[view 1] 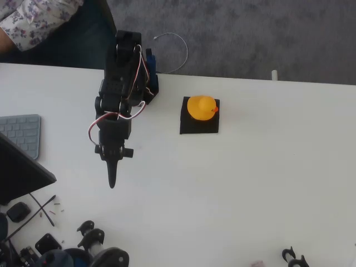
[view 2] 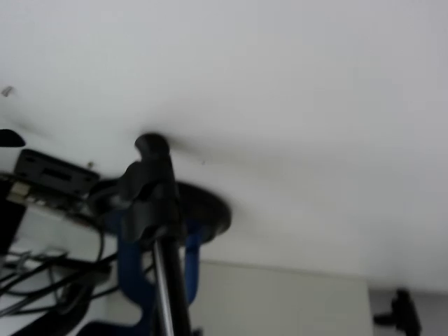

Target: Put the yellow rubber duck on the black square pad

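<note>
1. A white bench [view 1: 250,183] filled most of the overhead view, with grey carpet [view 1: 250,33] beyond its far edge and a person's floral sleeve [view 1: 33,19] at the far left corner.
2. Along the left edge lay a pale grey keyboard [view 1: 21,133] and, nearer, a dark slanted panel [view 1: 19,169]; small black parts [view 1: 89,245] were scattered along the near edge towards the left corner.
3. The black arm [view 1: 119,94], looped with red and white wires, reached from the far edge towards the near one, left of centre.
4. Its claw [view 1: 112,177] tapered to a single dark point over bare bench, the fingers pressed together and holding nothing; in the wrist view the claw [view 2: 150,150] appeared as a blurred dark tip against white.
5. Right of the arm, near the far edge, sat the black square pad [view 1: 199,128].
6. The yellow rubber duck [view 1: 201,107] rested on the pad's far half, beak pointing right, well apart from the claw.
</note>
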Robot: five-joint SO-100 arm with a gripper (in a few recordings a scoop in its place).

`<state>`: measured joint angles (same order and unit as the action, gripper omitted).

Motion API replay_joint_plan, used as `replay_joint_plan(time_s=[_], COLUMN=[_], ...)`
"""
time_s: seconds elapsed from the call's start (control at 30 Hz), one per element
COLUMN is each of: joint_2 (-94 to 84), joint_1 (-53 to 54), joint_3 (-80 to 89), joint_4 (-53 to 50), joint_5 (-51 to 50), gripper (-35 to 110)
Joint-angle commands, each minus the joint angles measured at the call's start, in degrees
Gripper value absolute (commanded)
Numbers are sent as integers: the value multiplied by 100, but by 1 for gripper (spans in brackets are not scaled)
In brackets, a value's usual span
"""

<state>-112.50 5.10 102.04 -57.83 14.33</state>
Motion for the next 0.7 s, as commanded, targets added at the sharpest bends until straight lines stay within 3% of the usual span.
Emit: replay_joint_plan(time_s=[0.0,0.17,0.4,0.67], joint_2=[-615,-1494,-2689,-4632], joint_1=[105,79,123,132], joint_3=[-18,668,2065,4043], joint_4=[-35,53,1037,1714], joint_5=[-193,-211,-211,-220], gripper=[32,27,14,13])
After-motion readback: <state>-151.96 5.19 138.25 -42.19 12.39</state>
